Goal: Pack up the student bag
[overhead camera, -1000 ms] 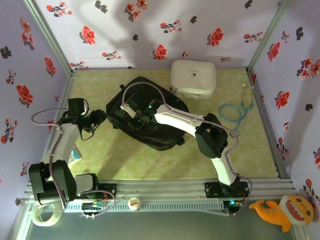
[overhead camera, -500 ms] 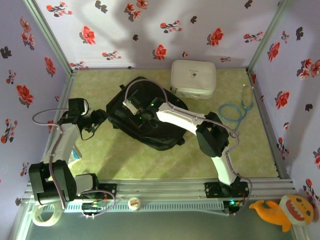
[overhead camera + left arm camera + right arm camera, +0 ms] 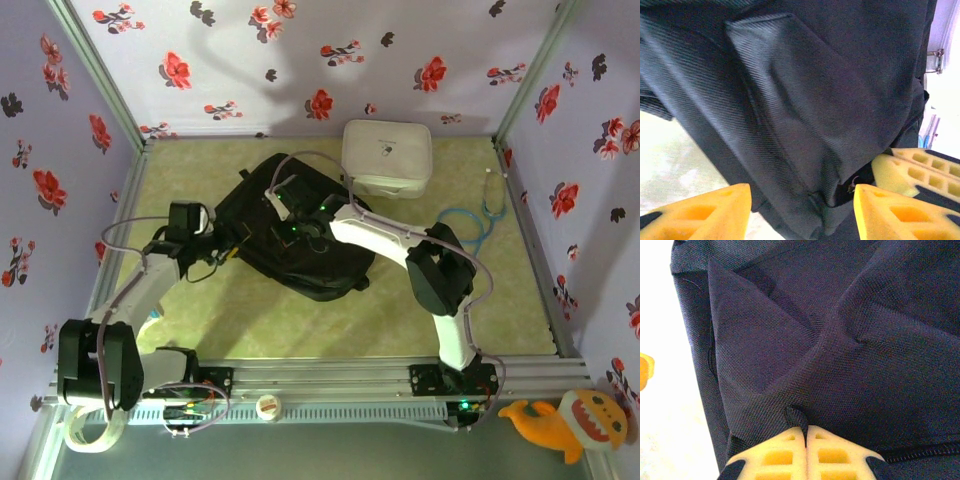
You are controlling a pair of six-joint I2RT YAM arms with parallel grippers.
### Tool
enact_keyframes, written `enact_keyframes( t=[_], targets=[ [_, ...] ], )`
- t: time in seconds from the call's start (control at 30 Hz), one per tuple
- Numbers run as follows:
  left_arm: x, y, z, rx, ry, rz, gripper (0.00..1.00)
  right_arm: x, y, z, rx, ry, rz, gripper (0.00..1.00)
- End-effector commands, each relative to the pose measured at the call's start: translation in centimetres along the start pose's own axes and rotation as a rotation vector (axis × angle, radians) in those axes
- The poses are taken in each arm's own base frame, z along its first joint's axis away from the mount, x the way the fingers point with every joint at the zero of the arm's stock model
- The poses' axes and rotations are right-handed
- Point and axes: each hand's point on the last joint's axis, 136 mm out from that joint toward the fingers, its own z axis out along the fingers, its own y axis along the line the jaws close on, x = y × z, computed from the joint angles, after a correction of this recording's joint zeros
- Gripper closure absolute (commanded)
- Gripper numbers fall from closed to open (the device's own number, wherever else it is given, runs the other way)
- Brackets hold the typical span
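Observation:
The student bag, a large black fabric backpack, lies in the middle of the table. My right gripper is over its middle. In the right wrist view this gripper is shut on a small fold of the student bag, and the cloth rises in a ridge from the pinch. My left gripper is at the bag's left edge. Its yellow fingers stand open, with the bag's lower corner between them and no grip on it.
A white zip case stands behind the bag at the back right. A teal looped cord lies by the right wall. Floral walls close three sides. An orange plush toy and a tape roll lie outside the front rail.
My right gripper has shut on the bag's fabric. My left arm has swung right, up to the bag's left edge, jaws unchanged.

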Motion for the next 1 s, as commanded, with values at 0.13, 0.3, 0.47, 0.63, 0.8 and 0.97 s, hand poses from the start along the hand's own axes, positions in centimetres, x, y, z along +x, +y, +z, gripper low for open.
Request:
enact_keyframes(
  t=[0.13,0.3,0.47,0.63,0.8,0.97],
  targets=[
    [2.2,-2.9,3.0,0.091,0.068,0.009,0.45,-2.7,-1.1,-2.3,0.039,-0.119,0.072,1.00],
    [3.1,-2.5,5.1,0.056,0.102,-0.006,0.61,-3.2,-1.1,-3.1,0.040,-0.151,0.101,1.00],
    [2.5,-2.8,6.0,0.031,0.085,0.008,0.96,-3.4,-2.4,-3.7,0.097,-0.176,0.133,1.00],
    [2.4,-1.4,6.0,-0.037,0.076,0.018,1.00,-4.4,-9.6,-5.4,0.382,-0.244,0.262,1.00],
    [3.0,-0.5,5.8,-0.062,0.094,0.022,1.00,-5.1,-16.6,-7.1,0.608,-0.296,0.392,1.00],
    [3.0,-0.6,5.6,-0.069,0.102,0.045,1.00,-5.4,-20.7,-7.2,0.683,-0.295,0.491,1.00]
  ],
)
